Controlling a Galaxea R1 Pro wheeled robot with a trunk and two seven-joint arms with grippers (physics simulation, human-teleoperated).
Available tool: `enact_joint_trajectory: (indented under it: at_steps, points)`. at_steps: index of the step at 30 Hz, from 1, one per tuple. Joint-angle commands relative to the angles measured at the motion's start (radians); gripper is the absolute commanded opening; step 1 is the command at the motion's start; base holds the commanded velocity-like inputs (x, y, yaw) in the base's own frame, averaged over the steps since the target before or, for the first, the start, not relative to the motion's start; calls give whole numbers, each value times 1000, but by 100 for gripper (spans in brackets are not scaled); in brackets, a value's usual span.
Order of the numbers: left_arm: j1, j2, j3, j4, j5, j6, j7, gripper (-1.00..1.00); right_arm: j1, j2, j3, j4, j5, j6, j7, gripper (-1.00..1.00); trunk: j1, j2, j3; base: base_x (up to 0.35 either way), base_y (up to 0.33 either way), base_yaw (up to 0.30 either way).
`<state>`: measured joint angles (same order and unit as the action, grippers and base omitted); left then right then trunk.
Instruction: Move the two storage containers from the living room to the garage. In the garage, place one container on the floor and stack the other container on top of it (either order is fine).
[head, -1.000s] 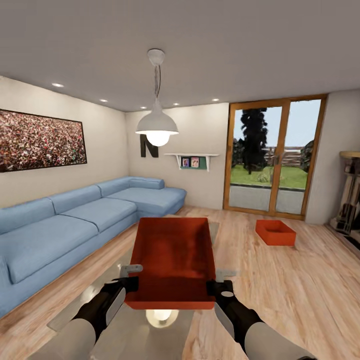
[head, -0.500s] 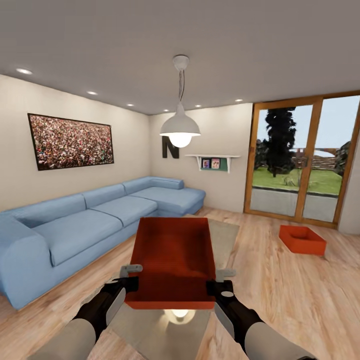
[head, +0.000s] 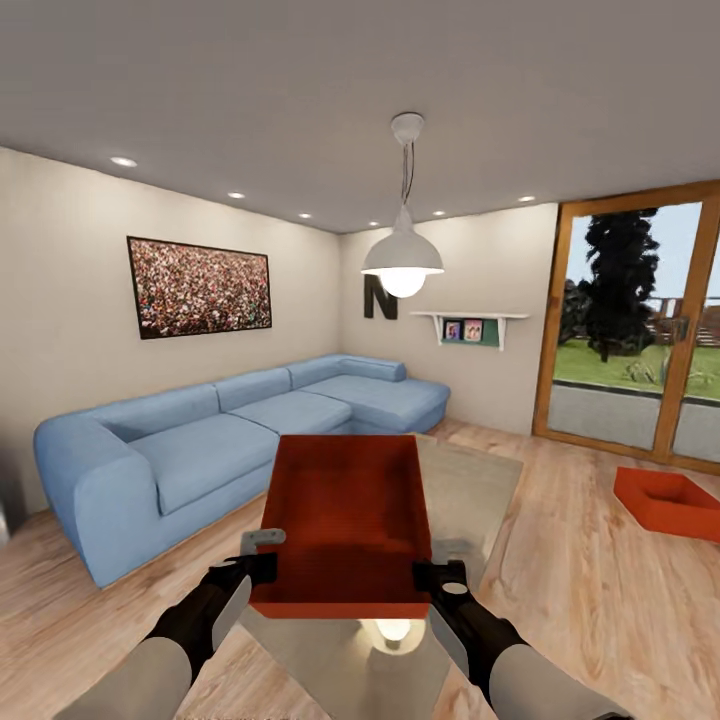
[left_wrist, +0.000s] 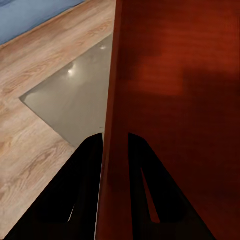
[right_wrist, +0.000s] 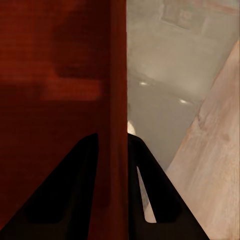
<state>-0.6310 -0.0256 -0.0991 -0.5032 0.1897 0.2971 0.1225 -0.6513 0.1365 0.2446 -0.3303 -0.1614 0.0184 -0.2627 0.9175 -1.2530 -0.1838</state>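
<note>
You've got one storage container (head: 345, 520) up in front of the chest, held from both sides over the glass table (head: 470, 490). The left gripper (head: 262, 568) is pinching the container's left wall and the right gripper (head: 432, 573) its right wall. The wrist views back that up: one dark finger (left_wrist: 82, 190) sits outside the wall and the other inside, same deal with the right-hand finger (right_wrist: 155, 190) and its partner. The fingertips themselves mostly disappear behind the red plastic in the head view, so you only see the knuckles and the grey tabs.

The second container (head: 672, 500) is on the wood floor (head: 580, 580) near the glass door (head: 640, 330), well apart from you, and its right end is cut off by the frame edge.

The table is half hidden under the held bin. The blue sofa (head: 220, 440) runs along the left wall, the pendant lamp (head: 402, 262) hangs above.
</note>
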Motion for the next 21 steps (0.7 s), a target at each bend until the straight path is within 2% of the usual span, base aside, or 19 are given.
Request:
enact_joint_trajectory:
  at_steps: [1, 21]
  points:
    - [-1, 3, 3, -3, -18, 7, 22, -100, -1, -3, -5, -1, -4, 2, -67, -100, 0, -1, -1, 0, 0, 273]
    - [-1, 5, 4, -3, -18, 7, 22, -100, -1, -3, -4, -1, -4, -8, -66, -100, 0, -1, 0, 0, 0, 273]
